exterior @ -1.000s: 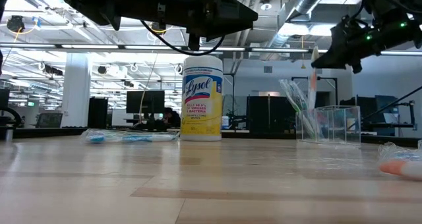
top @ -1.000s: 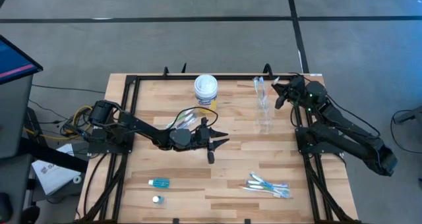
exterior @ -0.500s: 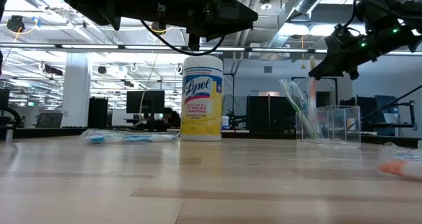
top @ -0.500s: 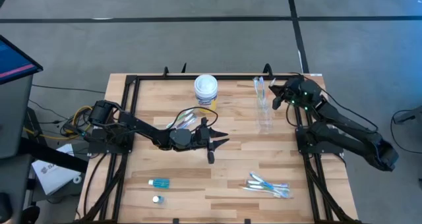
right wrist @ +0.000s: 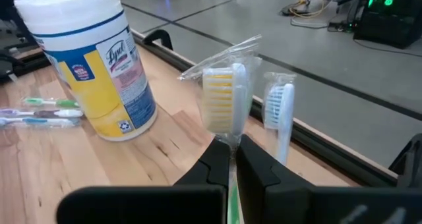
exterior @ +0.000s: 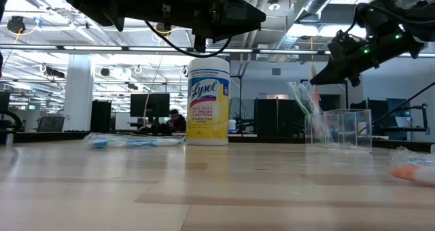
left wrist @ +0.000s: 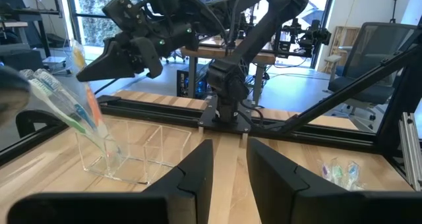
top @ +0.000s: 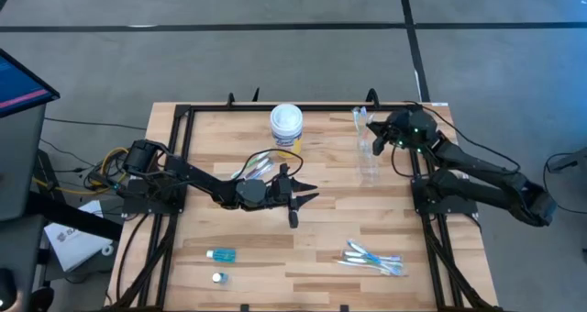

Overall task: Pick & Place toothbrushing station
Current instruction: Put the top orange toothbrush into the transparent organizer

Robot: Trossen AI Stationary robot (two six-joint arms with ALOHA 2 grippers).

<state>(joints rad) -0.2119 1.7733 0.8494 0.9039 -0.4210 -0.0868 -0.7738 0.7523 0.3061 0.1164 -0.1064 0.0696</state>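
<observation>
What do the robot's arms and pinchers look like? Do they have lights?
Both arms are black and jointed. The left arm has yellow cables near its base, and the left gripper ends in two slim, pointed black fingers. The right arm glows with small green lights near the right gripper.

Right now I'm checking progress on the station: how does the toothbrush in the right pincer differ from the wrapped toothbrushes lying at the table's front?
The held toothbrush is pinched upright by the right pincer above the clear holder; the front toothbrushes lie flat on the table, untouched. The held one is single; the front ones form a cluster. Both are in clear wrapping.
</observation>
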